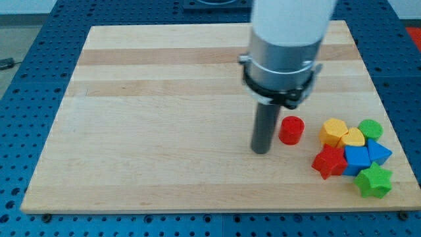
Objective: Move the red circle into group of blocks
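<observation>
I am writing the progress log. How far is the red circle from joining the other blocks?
Not done yet: the red circle stands apart from the group at the view's right, a bare gap before the yellow block and red star. In hand: my tip sits just left of the circle. Left: push it rightward into the group.

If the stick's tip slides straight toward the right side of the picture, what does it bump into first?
Most likely the red circle. My tip sits just to its left, seemingly not touching. The circle looks slightly higher in the view, so the tip might only clip its lower edge.
</observation>
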Controlling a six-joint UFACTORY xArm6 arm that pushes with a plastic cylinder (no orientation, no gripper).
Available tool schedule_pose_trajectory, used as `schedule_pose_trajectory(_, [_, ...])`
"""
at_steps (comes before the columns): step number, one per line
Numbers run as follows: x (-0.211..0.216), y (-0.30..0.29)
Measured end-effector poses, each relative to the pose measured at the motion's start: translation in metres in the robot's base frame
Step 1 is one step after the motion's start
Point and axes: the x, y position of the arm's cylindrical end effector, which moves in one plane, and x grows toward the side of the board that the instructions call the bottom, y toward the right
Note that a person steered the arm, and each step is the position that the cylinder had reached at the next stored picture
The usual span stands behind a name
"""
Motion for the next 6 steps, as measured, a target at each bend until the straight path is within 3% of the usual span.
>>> schedule_pose_trajectory(3, [-0.055,-0.008])
schedule_pose_trajectory(6, [-0.047,0.050])
